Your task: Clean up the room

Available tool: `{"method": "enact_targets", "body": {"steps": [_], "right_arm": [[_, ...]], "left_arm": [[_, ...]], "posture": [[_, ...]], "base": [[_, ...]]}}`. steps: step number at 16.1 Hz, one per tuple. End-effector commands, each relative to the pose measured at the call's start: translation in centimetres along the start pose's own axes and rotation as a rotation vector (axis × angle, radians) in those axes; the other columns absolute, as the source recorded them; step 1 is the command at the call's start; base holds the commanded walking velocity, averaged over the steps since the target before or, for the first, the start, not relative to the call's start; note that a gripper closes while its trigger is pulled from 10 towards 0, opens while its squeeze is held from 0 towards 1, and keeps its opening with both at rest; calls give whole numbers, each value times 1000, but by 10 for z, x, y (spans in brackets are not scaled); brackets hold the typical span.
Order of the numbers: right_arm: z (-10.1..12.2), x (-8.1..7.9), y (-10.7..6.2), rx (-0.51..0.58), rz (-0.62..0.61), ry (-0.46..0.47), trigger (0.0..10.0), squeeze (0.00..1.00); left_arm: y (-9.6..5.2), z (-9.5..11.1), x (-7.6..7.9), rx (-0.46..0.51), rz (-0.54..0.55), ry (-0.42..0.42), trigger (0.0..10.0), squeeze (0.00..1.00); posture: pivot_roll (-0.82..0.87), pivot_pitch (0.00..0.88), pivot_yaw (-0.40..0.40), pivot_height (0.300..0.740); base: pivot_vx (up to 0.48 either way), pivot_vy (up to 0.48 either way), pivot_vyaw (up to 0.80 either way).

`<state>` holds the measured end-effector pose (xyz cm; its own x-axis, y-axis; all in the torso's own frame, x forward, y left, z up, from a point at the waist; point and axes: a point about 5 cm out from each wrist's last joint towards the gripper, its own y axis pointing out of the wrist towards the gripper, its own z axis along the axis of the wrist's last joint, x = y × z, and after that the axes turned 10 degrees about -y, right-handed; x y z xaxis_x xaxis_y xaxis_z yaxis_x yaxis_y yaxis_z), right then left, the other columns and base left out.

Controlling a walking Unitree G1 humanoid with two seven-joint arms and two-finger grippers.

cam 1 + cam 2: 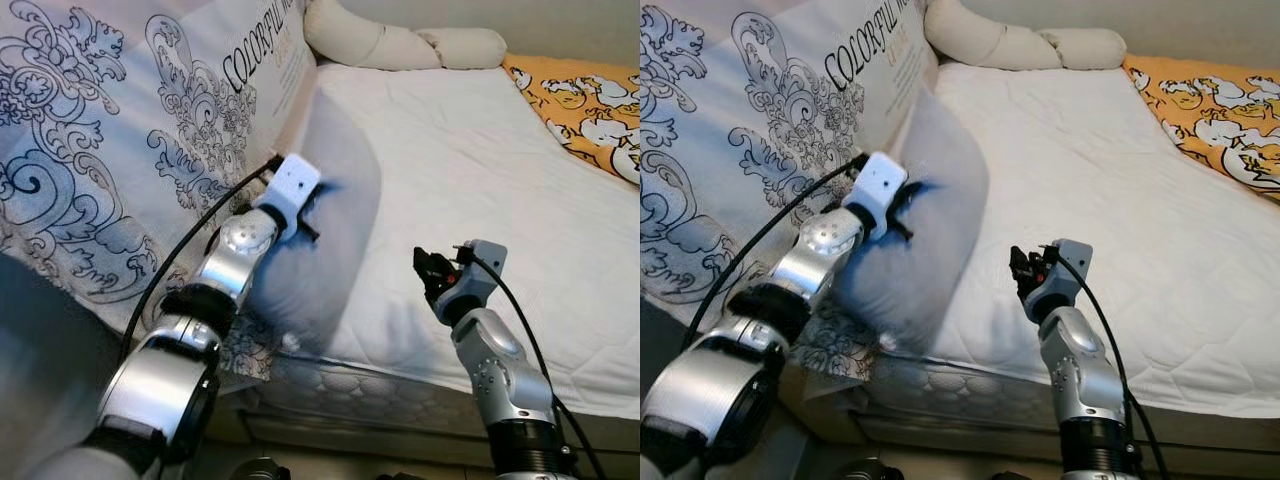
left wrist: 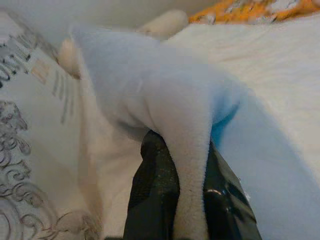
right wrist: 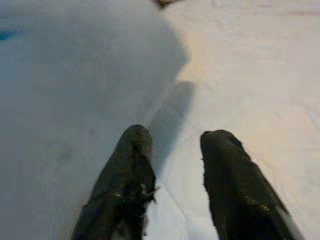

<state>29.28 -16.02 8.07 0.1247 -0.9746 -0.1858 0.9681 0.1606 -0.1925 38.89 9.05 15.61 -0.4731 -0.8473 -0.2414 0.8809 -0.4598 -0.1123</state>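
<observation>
Your left gripper [image 2: 192, 200] is clamped on a fold of the pale blue pillow [image 1: 330, 220], which stands on edge at the mattress [image 1: 480, 180] border. To that gripper's left leans a large patterned cushion [image 1: 110, 130]. Your right gripper [image 3: 172, 165] hovers with its fingers apart just above the white mattress, the pillow beside its left finger [image 3: 127, 175]. Beyond it, a cream bolster [image 1: 400, 42] and an orange blanket [image 1: 585, 100] lie at the bed's far side.

The patterned pillow [image 1: 130, 130] bears "COLORFUL" in dark capitals; the smaller print is illegible.
</observation>
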Motion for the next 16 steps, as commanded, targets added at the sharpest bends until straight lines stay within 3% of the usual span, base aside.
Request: {"method": "enact_targets", "body": {"steps": [1, 3, 6, 10, 13, 14, 15, 16], "right_arm": [[6, -1, -2, 22, 31, -26, 10000, 1000], [13, -7, -4, 39, 119, -75, 10000, 1000], [21, -13, -17, 34, 288, -165, 10000, 1000], [35, -6, -43, 19, 387, -222, 10000, 1000], [36, -10, -58, -15, 459, -266, 10000, 1000], [38, -14, -66, -21, 518, -266, 10000, 0], [40, -17, -73, -31, 575, -271, 10000, 0], [40, -17, -76, -35, 602, -273, 10000, 0]], "left_arm": [[7, 29, -6, 90, 34, 38, 10000, 0], [11, 35, -11, 84, 58, 73, 10000, 0], [9, 31, -26, 27, 134, 52, 10000, 0], [-2, -13, -29, -171, 209, 152, 10000, 0], [-9, -25, -38, -218, 279, 186, 10000, 0], [-14, -27, -46, -227, 315, 158, 10000, 0], [-17, -27, -54, -230, 326, 118, 10000, 1000], [-19, -23, -62, -216, 359, 129, 10000, 1000]], "posture": [[2, 0, 35, 740], [-26, 0, 48, 740], [-88, 0, 71, 740], [-186, 0, 73, 740], [-209, 0, 71, 740], [-213, 0, 66, 740], [-217, 0, 61, 740], [-214, 0, 57, 740]], "base": [[0, 0, 0], [0, 0, 0], [0, 0, 0], [0, 0, 0], [0, 0, 0], [0, 0, 0], [0, 0, 0], [0, 0, 0]]}}
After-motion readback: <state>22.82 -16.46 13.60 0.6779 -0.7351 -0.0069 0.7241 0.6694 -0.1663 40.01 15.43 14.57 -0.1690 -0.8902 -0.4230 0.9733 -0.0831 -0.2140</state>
